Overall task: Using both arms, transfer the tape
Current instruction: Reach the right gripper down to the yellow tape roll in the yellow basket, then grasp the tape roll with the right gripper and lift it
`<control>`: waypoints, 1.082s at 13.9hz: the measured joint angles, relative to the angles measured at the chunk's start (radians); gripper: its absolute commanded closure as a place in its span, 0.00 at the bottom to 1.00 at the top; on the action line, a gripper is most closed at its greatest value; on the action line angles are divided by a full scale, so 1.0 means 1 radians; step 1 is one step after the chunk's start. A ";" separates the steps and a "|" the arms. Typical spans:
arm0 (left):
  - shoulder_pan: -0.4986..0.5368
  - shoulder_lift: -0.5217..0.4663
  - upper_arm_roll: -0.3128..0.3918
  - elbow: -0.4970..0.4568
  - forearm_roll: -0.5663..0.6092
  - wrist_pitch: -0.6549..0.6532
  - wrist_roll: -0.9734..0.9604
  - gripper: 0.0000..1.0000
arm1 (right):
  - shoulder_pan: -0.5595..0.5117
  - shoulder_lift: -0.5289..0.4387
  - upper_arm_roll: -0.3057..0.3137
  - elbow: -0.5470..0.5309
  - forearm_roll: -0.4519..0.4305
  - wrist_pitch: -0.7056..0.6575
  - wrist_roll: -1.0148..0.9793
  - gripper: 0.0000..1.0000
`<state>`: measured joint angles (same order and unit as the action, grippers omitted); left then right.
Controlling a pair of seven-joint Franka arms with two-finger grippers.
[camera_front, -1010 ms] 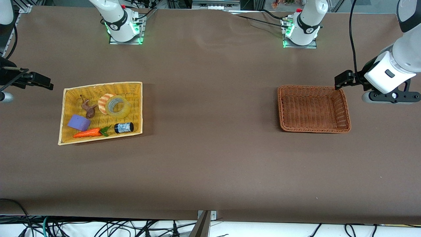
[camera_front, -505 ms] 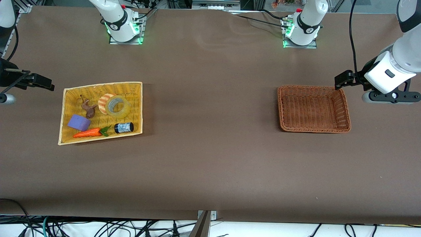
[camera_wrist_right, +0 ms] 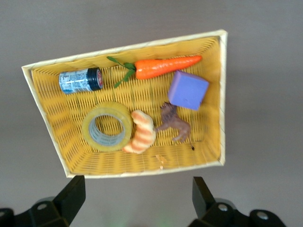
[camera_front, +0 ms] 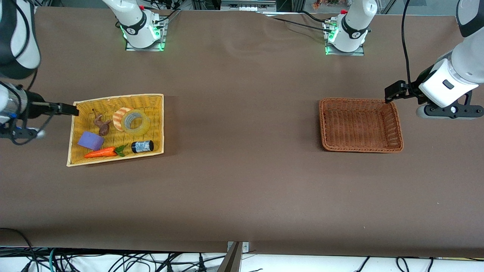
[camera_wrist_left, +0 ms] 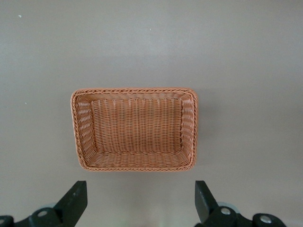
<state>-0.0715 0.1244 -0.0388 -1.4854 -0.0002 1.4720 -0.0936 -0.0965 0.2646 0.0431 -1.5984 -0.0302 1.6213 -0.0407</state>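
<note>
The tape, a yellowish translucent ring with a grey core, lies flat in the yellow basket toward the right arm's end of the table. It leans against an orange-striped croissant toy. It also shows in the right wrist view. My right gripper is open and empty in the air, at the basket's outer rim; its jaws stand wide apart in the right wrist view. My left gripper is open and empty, beside the brown basket, and the left arm waits.
The yellow basket also holds a brown animal figure, a purple block, a carrot and a black-capped cylinder. The brown basket holds nothing. Brown table surface lies between the two baskets.
My right arm has swung in and its gripper has moved toward the yellow basket, now reaching its rim. The left arm has not moved. The tape has not moved.
</note>
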 measured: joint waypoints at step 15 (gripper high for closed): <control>0.000 0.000 0.000 0.000 0.000 0.000 0.000 0.00 | 0.079 0.001 0.148 -0.653 0.002 0.760 0.279 0.00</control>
<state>-0.0712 0.1245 -0.0388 -1.4853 -0.0002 1.4720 -0.0936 -0.0175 0.2653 0.1909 -2.2514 -0.0278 2.3815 0.2379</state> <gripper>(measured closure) 0.000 0.000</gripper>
